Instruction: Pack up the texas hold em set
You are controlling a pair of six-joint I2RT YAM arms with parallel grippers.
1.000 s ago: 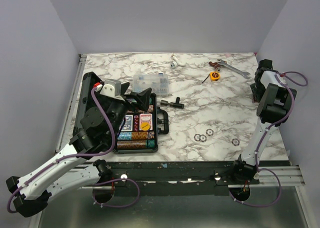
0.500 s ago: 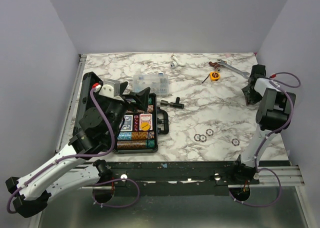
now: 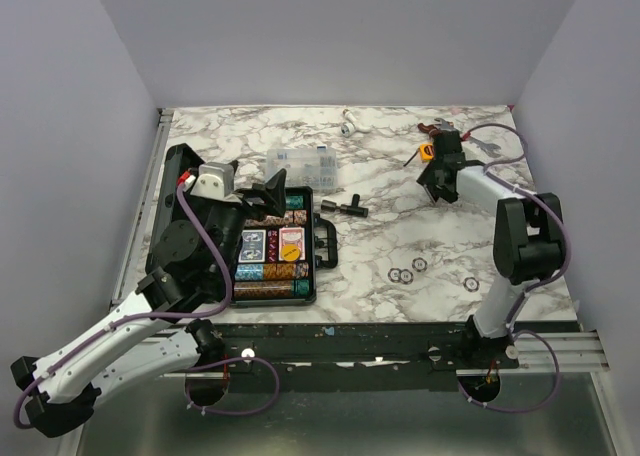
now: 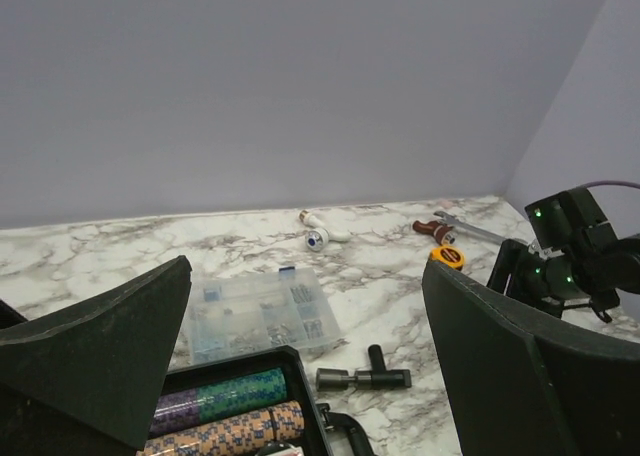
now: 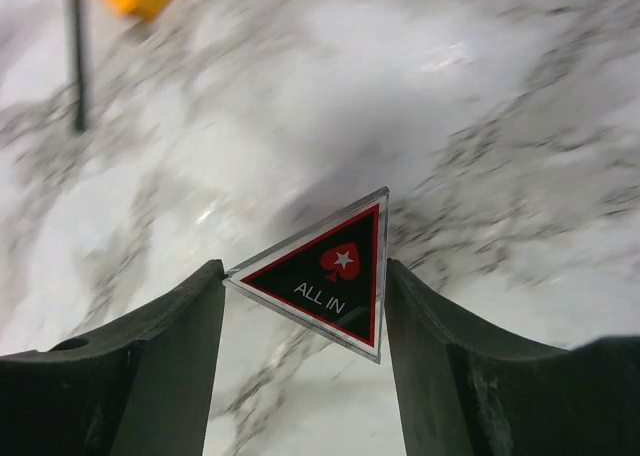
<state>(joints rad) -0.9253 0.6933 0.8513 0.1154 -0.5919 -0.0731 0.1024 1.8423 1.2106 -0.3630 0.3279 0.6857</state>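
**Black poker case lies open; ALL IN triangle clamped well to its right**

The black hard case (image 3: 312, 276) sits open on the marble table (image 3: 400, 231). Its lid (image 3: 172, 191) is thrown back on the case's left side and is partly hidden by the left arm. Its handle (image 3: 326, 244) faces right. Inside the case, rows of poker chips (image 3: 268, 273) fill the near compartments, and another row runs along the far edge. Between these rows lie a blue deck (image 3: 253, 244) and a red deck (image 3: 291, 244), with a round yellow piece showing on top of the red one.

The left gripper (image 3: 255, 183) hangs above the far end of the case. Its jaws are spread wide, with nothing between them, and it touches neither the chips nor the cards. From its wrist camera, the far row of chips shows between the two dark fingers.

The right gripper (image 5: 305, 278) is well to the right of the case and somewhat beyond it, above bare marble. Its jaws are closed on a clear-edged ALL IN triangle (image 5: 330, 266), black with a red border and a spade mark. One corner of the triangle is against one finger and its opposite edge against the other. The triangle is therefore outside the case.

Just beyond the case's far edge lies a clear compartment box (image 3: 300, 161). A black T-shaped tool (image 3: 345, 207) lies just right of the case's far corner. A yellow tape measure (image 3: 430, 152) lies far to the right, near the right gripper. Several washers (image 3: 407, 272) lie to the right of the handle, apart from the case.
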